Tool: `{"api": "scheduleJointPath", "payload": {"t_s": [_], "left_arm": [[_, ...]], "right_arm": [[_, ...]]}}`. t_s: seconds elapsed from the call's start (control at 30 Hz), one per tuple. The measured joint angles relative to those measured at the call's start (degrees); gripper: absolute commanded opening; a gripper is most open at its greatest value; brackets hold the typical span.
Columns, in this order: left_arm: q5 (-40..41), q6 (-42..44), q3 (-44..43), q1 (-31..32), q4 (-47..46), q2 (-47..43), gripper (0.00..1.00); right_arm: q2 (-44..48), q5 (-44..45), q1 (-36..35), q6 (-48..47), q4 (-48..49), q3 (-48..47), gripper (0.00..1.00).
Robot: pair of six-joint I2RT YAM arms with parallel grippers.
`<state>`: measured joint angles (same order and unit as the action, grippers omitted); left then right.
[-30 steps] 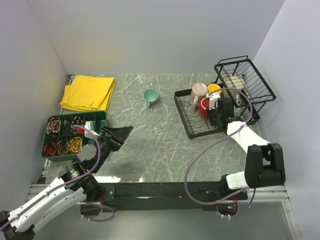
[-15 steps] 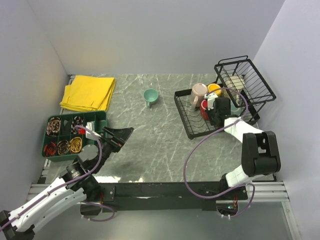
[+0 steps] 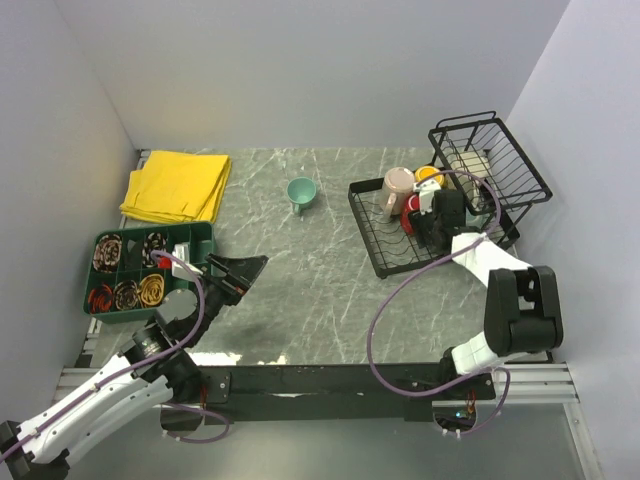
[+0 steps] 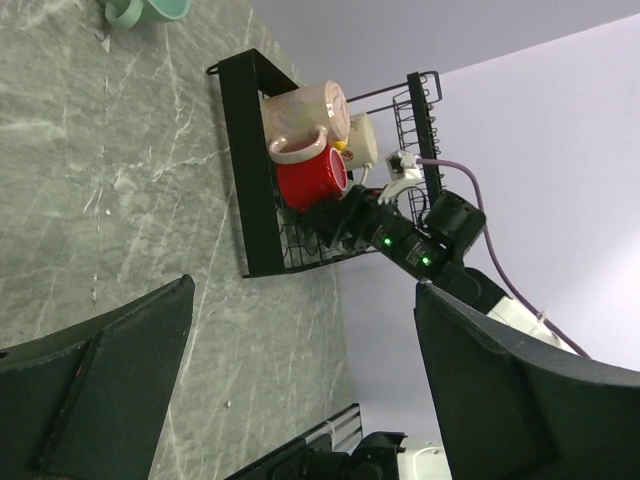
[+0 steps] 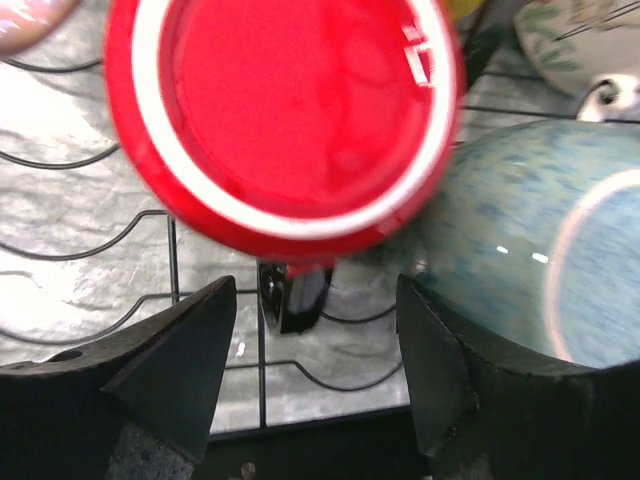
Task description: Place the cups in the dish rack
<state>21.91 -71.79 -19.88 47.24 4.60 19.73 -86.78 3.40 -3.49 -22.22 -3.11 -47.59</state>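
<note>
The black wire dish rack (image 3: 366, 228) lies at the right, its tall basket (image 3: 492, 160) at the far end. In it sit a pale pink cup (image 3: 397, 181), a yellow cup (image 3: 428, 177) and a shiny red cup (image 3: 409, 215). My right gripper (image 3: 432, 224) stands open just beside the red cup. In the right wrist view the red cup (image 5: 285, 110) fills the top, its handle (image 5: 300, 295) hanging between the spread fingers without touching them, and a grey-green cup (image 5: 520, 240) lies beside it. A small teal cup (image 3: 301, 192) stands alone on the table. My left gripper (image 3: 240, 272) hovers open and empty.
A green compartment tray (image 3: 196, 232) with coiled bands sits at the left beside my left arm. A folded yellow cloth (image 3: 178, 185) lies at the back left. A cream patterned cup (image 5: 570, 40) rests behind the grey-green one. Walls close in the back and right.
My right gripper has opened and let go of the red cup, which now rests in the rack. The right arm shifted slightly toward the back. The left arm has not moved.
</note>
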Motion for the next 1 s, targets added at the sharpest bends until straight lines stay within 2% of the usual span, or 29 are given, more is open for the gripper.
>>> {"api": "scheduleJointPath", "payload": {"t_s": [0.17,0.27,0.3,0.37,0.4,0.5,0.6,0.7,0.87,1.0], "left_arm": [[-0.04,0.02,0.00,0.00,0.04,0.02,0.97],[-0.07,0.02,0.00,0.00,0.09,0.04,0.97],[-0.09,0.04,0.00,0.00,0.09,0.11,0.97],[-0.17,0.09,0.00,0.00,0.00,0.50,0.97],[-0.20,0.13,0.00,0.00,0.00,0.79,0.97],[-0.63,0.20,-0.02,0.00,0.00,1.99,0.97],[-1.11,0.26,-0.02,0.00,0.00,3.19,0.97],[-1.60,0.68,-0.24,0.00,0.24,4.13,0.97],[-2.54,1.33,-1.40,0.00,0.81,5.62,0.98],[-2.62,1.70,-1.49,0.00,0.81,6.16,0.98]], "right_arm": [[5.60,-1.99,0.11,0.22,-2.86,-0.09,0.70],[9.20,-4.70,0.15,0.33,-5.66,-0.68,0.64],[10.45,-5.99,0.15,0.48,-6.93,-1.27,0.56],[12.46,-9.22,0.15,0.59,-8.74,-2.32,0.50],[13.11,-10.71,0.13,0.68,-9.42,-2.78,0.42],[13.97,-18.05,-0.33,1.11,-11.91,-5.01,0.29],[11.61,-23.12,-1.81,2.01,-13.66,-8.15,0.25],[5.68,-23.67,-3.74,3.80,-14.01,-12.02,0.24],[-2.73,-19.69,-4.52,6.32,-14.03,-14.45,0.23],[-5.35,-14.95,-4.52,7.08,-14.36,-14.75,0.21]]}}
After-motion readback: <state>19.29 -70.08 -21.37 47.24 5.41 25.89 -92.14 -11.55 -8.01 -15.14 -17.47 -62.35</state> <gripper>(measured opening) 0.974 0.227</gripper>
